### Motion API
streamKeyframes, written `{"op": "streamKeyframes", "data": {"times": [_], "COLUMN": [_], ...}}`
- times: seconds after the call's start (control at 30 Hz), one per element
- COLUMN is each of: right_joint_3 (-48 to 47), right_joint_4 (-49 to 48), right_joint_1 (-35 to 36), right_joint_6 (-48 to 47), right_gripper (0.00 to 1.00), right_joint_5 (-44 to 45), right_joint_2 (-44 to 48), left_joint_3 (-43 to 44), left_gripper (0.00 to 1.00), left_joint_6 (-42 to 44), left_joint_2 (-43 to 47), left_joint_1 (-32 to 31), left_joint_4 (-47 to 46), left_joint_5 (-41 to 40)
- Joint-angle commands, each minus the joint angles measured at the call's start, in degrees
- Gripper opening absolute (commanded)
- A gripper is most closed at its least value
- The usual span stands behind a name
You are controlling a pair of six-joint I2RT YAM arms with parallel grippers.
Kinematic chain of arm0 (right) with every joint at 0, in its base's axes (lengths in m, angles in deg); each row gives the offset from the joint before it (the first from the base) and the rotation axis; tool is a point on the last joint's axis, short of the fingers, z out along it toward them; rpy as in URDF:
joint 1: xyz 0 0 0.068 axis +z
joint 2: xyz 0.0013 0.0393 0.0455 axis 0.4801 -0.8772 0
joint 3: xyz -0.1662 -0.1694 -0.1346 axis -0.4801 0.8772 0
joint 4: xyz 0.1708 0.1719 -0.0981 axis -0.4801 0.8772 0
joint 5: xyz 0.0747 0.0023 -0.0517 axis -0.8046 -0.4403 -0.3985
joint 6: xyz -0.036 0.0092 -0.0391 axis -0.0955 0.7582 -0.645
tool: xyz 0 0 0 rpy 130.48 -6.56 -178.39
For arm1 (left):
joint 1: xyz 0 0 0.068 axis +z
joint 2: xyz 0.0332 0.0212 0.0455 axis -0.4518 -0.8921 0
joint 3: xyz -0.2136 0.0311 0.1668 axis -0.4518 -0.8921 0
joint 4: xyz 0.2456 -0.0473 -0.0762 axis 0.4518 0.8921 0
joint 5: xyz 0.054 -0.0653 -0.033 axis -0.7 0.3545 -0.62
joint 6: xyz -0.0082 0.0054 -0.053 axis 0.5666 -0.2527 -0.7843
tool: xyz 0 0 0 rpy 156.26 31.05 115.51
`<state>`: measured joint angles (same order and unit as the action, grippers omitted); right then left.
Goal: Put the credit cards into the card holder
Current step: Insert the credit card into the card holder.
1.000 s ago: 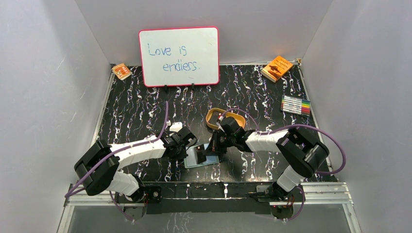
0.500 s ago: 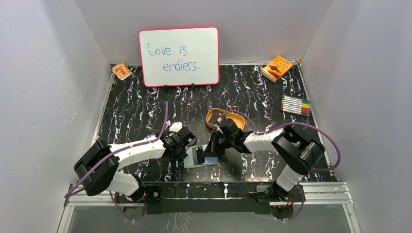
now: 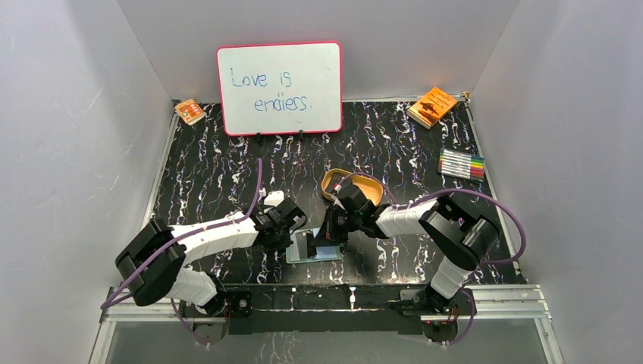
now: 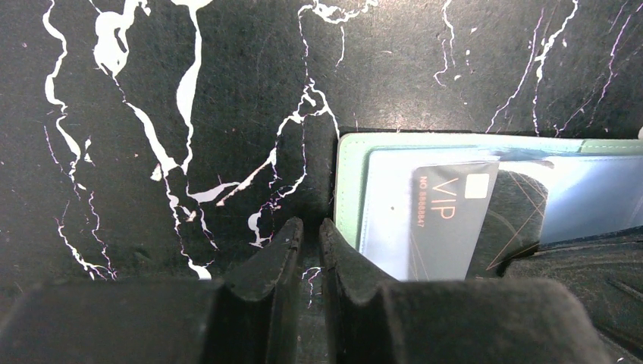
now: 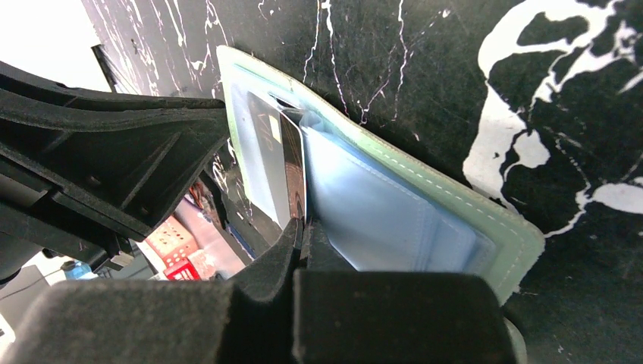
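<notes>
Over the last second the right gripper (image 5: 303, 224), clamped on an edge-on credit card (image 5: 293, 171), is brought closer over the open card holder (image 5: 455, 201) just ahead of its fingertips; insertion is judged under way. The left gripper (image 4: 308, 243), narrowed to an empty slit, is set at the holder's edge. The card's tip has entered the holder.

Card holder (image 4: 345, 189) was matt, stitched, leather-like; sleeves (image 5: 371, 220) glossy clear plastic; credit card (image 4: 447, 227) smooth dark plastic; table (image 4: 189, 76) smooth, slightly glossy, marble-like.
</notes>
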<state>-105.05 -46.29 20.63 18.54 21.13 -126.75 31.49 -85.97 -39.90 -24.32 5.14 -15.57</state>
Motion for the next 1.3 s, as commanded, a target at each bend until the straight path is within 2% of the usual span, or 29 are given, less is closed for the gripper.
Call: {"op": "streamKeyframes", "data": {"times": [0.0,0.37,0.77,1.0,1.27], "right_joint_3": [-1.7,-2.5,-4.1,-4.0,-4.5], "right_joint_4": [2.0,1.4,3.2,4.0,4.4], "right_joint_1": [1.3,2.4,3.3,3.3,3.3], "right_joint_6": [-0.8,2.2,0.3,-0.6,-1.1], "right_gripper": [0.00,0.00,0.00,0.28,0.39], "right_joint_5": [0.7,2.9,2.9,3.2,3.2], "right_joint_2": [-0.7,-1.3,-1.1,0.0,0.2], "left_joint_3": [-3.1,-3.3,-3.7,-3.8,-3.9], "left_gripper": [0.12,0.10,0.10,0.09,0.09], "left_joint_6": [-1.4,-1.8,-2.0,-2.1,-2.1], "left_joint_2": [-2.8,-2.8,-2.3,-2.1,-1.8], "left_joint_1": [-0.2,-0.2,-0.2,-0.2,-0.2], "left_joint_4": [-2.4,-3.2,-3.4,-3.4,-3.4], "left_joint_5": [5.0,5.7,5.8,5.8,5.8]}}
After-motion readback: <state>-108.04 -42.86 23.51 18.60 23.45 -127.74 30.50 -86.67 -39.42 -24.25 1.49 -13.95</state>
